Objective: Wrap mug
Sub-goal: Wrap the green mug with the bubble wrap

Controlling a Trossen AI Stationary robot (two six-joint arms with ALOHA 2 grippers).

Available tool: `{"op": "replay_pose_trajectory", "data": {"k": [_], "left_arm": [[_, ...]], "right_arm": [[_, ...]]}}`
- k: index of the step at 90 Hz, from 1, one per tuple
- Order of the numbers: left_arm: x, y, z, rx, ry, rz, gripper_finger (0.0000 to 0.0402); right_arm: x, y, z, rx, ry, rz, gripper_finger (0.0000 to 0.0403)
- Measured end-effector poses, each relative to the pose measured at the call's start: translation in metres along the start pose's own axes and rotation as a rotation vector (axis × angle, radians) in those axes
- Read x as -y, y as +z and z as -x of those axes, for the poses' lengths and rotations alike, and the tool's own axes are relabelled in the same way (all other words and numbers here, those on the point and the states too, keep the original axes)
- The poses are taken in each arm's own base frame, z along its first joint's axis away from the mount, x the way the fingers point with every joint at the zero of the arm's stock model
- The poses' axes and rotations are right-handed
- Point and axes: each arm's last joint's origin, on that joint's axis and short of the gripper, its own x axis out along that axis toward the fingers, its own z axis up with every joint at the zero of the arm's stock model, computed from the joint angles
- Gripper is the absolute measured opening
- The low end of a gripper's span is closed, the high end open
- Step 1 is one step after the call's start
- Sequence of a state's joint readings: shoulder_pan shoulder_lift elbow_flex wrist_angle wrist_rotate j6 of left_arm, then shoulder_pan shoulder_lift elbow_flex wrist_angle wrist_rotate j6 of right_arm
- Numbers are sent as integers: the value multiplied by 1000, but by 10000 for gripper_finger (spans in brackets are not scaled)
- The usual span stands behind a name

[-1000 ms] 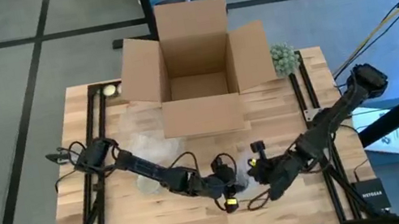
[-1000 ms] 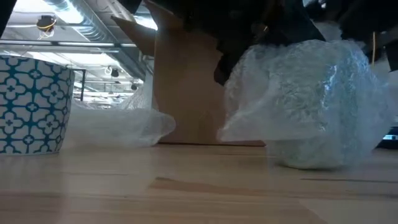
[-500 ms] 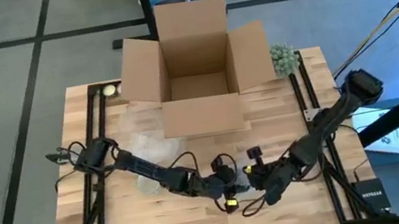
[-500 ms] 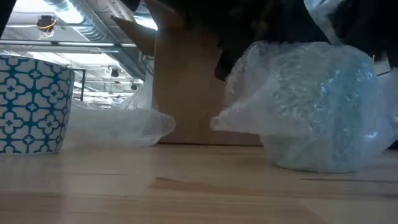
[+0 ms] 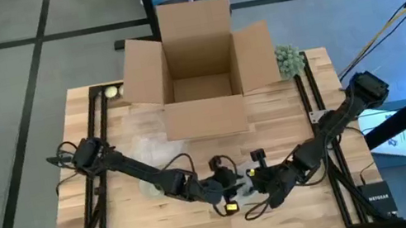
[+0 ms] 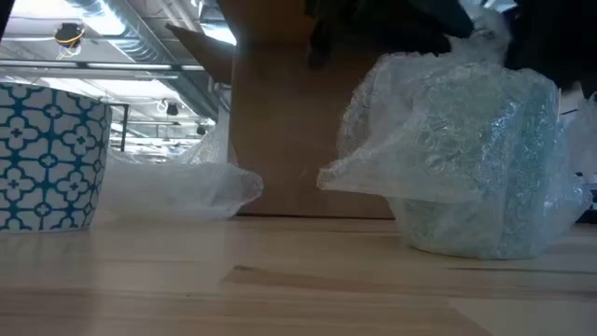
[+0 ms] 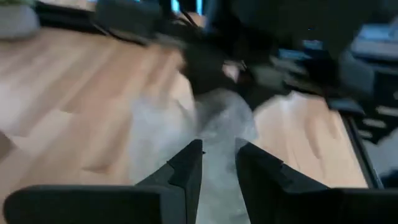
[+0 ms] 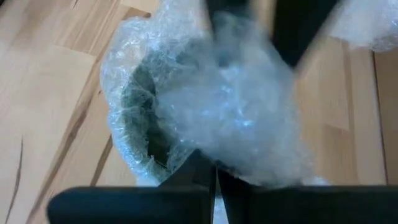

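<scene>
A mug swathed in clear bubble wrap (image 6: pixel 476 168) stands on its base on the wooden table, near the middle of the near edge (image 5: pixel 245 188). My two grippers meet over it. My left gripper (image 5: pixel 231 184) comes from the table's left, my right gripper (image 5: pixel 259 184) from the right. The right wrist view shows the greenish mug (image 8: pixel 140 118) through the wrap, with my right gripper (image 8: pixel 216 177) shut on the film. In the left wrist view my left gripper (image 7: pixel 217 158) is partly open with wrap beyond its fingertips. My left gripper holds nothing and is clear of the bubble wrap (image 7: pixel 217 134), above the mug, coming in slanting from the table's left. The view is blurred, so layers do not show. My right gripper pinches loose wrap (image 8: pixel 217 149) at the top of the bundle between its two shut fingers, slanting down from the table's right. The mug stays on the table.
An open cardboard box (image 5: pixel 198 64) fills the far middle of the table. A blue-and-white patterned mug (image 6: pixel 47 154) and a spare sheet of bubble wrap (image 6: pixel 177 191) lie to the left. A green bunch (image 5: pixel 287 57) sits at the far right.
Both grippers have shifted a little toward the table's left and near edge. The wrapped mug has slid slightly on the table, and the loose wrap over its top has been pulled about and bunched differently.
</scene>
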State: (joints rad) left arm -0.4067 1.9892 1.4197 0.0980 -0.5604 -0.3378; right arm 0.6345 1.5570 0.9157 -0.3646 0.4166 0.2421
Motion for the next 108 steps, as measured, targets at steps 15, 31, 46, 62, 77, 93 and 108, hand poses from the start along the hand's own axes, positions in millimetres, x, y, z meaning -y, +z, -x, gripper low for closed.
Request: {"op": "replay_pose_trajectory", "data": {"k": [15, 31, 46, 62, 77, 93, 108], "left_arm": [[-1, -3, -10, 28, -9, 72, 78], [3, -22, -24, -5, -48, 62, 78], [1, -31, -31, -30, -33, 48, 78], [-1, -35, -33, -54, -29, 42, 78], [-2, -36, -33, -65, -25, 37, 78], [-2, -36, -33, -66, -25, 38, 78], [-2, -36, -33, -67, -26, 38, 78]], "right_arm": [[0, 0, 0, -1, 0, 1, 1], [0, 0, 0, 0, -1, 1, 1], [0, 0, 0, -2, -2, 5, 1], [1, 0, 1, -2, -2, 9, 1], [4, 1, 10, 10, 30, 0, 1], [11, 5, 32, 47, 108, -48, 1], [17, 11, 50, 117, 154, -79, 1]]}}
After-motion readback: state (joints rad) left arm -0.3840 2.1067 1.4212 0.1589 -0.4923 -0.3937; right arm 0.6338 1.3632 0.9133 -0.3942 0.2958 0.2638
